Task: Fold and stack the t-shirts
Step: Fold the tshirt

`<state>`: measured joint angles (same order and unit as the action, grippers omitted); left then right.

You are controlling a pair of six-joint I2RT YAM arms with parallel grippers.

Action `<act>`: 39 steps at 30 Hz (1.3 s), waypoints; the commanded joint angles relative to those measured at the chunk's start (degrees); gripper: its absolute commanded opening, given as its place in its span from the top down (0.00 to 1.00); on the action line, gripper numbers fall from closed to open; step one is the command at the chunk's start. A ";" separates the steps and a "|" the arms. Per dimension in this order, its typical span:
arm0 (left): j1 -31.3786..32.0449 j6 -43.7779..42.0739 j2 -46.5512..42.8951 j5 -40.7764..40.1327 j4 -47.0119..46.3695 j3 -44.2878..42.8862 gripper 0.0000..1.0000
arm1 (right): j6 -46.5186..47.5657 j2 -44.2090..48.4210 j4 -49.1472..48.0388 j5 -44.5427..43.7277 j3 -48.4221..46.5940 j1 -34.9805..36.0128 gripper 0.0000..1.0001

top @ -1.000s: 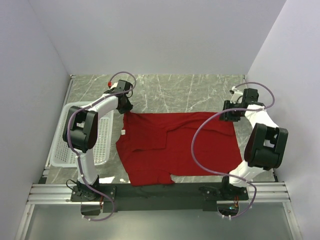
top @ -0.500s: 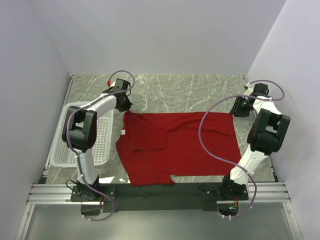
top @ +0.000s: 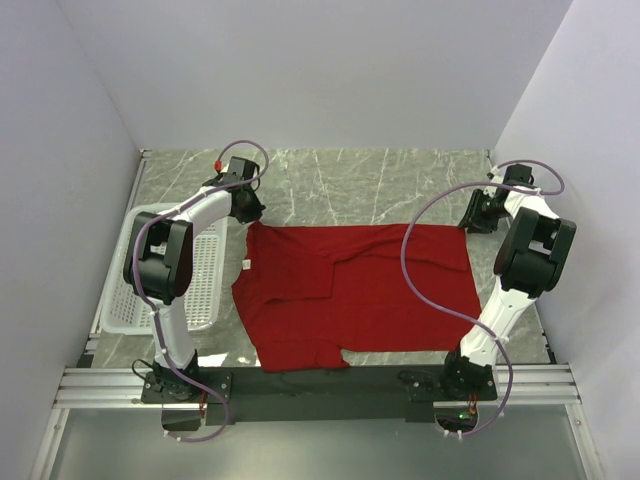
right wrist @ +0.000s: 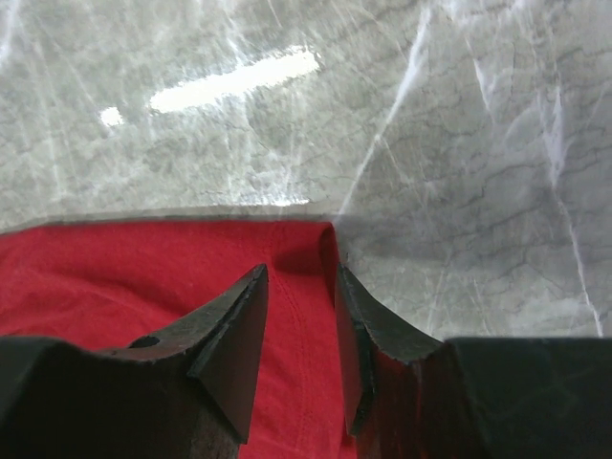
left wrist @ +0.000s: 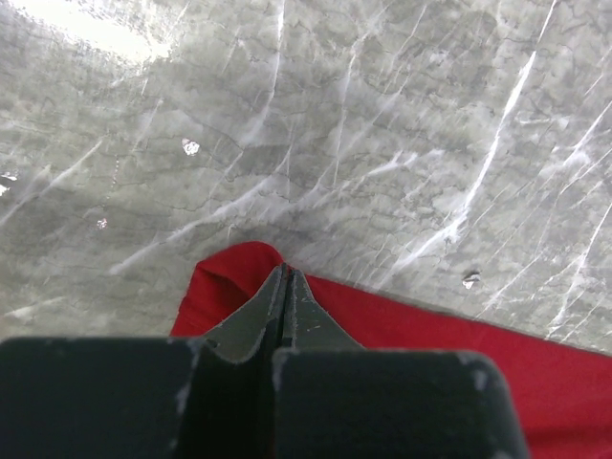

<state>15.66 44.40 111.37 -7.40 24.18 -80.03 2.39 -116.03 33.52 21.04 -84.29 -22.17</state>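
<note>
From the top view, the deep-red t-shirt [top: 355,295] is lying flat on the marble desk [top: 350,185], in the middle between the two arms, with the white basket [top: 125,300] just beside it on the left. Its white neck tag [top: 246,265] is showing at the left edge, so the collar is pointing left toward the basket and the hem is pointing right. The long axis is running left to right. The left hand [top: 250,212] is sitting at the far-left corner and the right hand [top: 478,218] at the far-right corner.

In the left wrist view, the left hand [left wrist: 285,287] is clenched. Its fingers are pressing together over the corner of the red cloth, and it seems to be grasping that corner, which is bulging a little on one side.

In the right wrist view, the right hand [right wrist: 298,316] is released, and its two fingers [right wrist: 234,325] are standing apart over the far-right corner of the t-shirt, not yet pinching it.

I am judging that the step is taking both far corners for a fold toward the near side. To do it well, the right hand should be going low enough to catch the cloth fully before closing. After that, both hands should be rising together and at the same height, keeping the far edge stretched so no wrinkle is forming.
</note>
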 commanded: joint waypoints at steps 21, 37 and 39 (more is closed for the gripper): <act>-0.45 -1.86 -0.10 1.34 -2.48 -2.50 0.99 | 1.47 1.94 -0.65 -0.03 -1.22 -0.68 1.00; -2.04 -3.36 5.96 1.41 1.21 -12.51 0.99 | 0.77 -3.68 -0.21 1.46 -10.54 -0.85 1.00; -1.95 -3.71 5.70 2.65 1.04 -12.43 0.99 | 0.86 -4.03 -0.29 1.64 -10.54 -0.94 1.00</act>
<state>13.78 42.02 117.19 -5.87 24.69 -89.93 3.25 -119.15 34.28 21.96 -92.16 -22.55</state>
